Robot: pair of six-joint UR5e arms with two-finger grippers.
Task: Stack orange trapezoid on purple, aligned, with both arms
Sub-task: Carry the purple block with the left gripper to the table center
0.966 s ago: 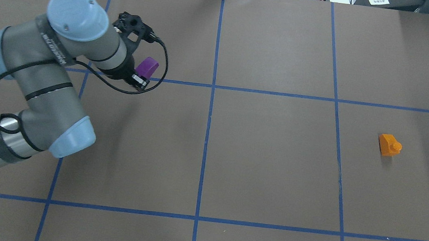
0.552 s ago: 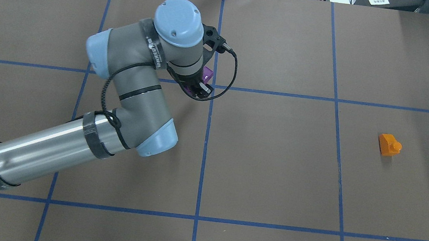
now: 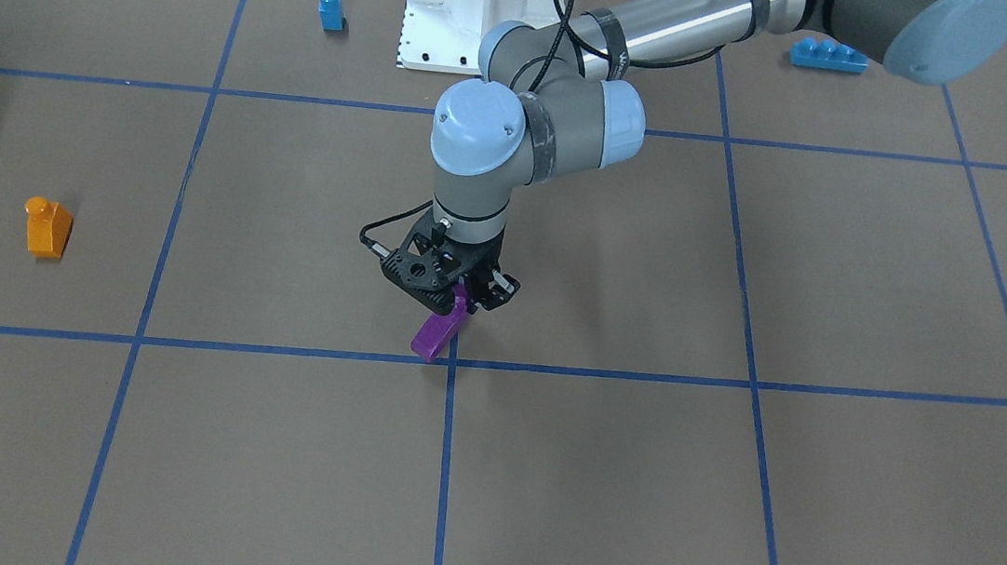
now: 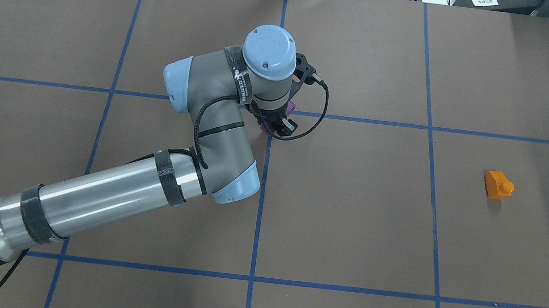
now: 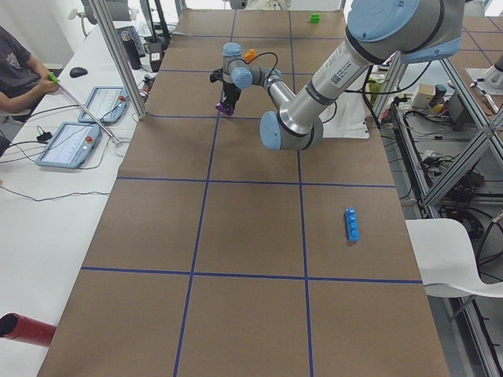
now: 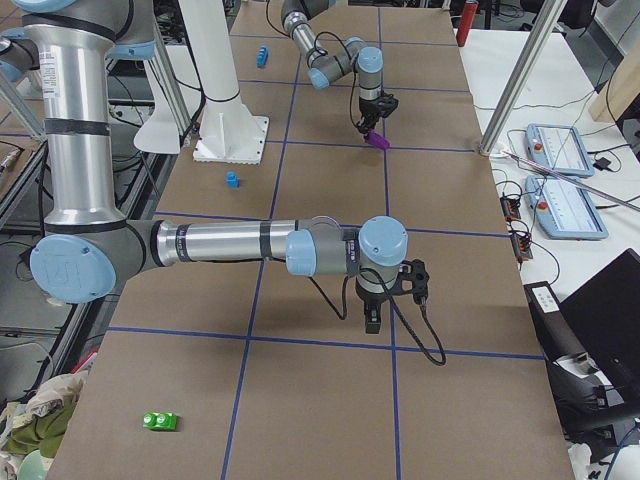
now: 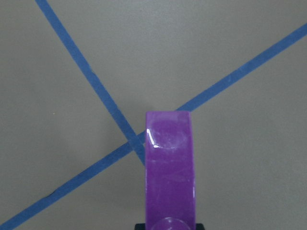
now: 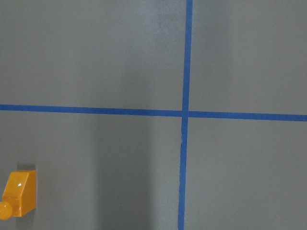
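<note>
My left gripper (image 3: 462, 301) is shut on the purple block (image 3: 440, 330). It holds the block tilted, low over the crossing of the blue tape lines at mid-table. The block fills the lower middle of the left wrist view (image 7: 170, 172); from overhead only slivers of it (image 4: 290, 108) show under the gripper (image 4: 278, 122). The orange trapezoid (image 4: 498, 185) lies alone on the paper far to the right, stud sideways. It also shows in the front view (image 3: 47, 227) and the right wrist view (image 8: 19, 194). My right gripper (image 6: 372, 318) hangs above the table; it is open.
A small blue one-stud block (image 3: 331, 9) and a long blue brick (image 3: 829, 55) lie near the white base plate (image 3: 458, 6). A green block (image 6: 160, 421) lies at the table's right end. An operator sits beside the table in the left view.
My left arm has swung right with the purple block, from the left grid square to the centre tape crossing. The orange trapezoid has not moved.
</note>
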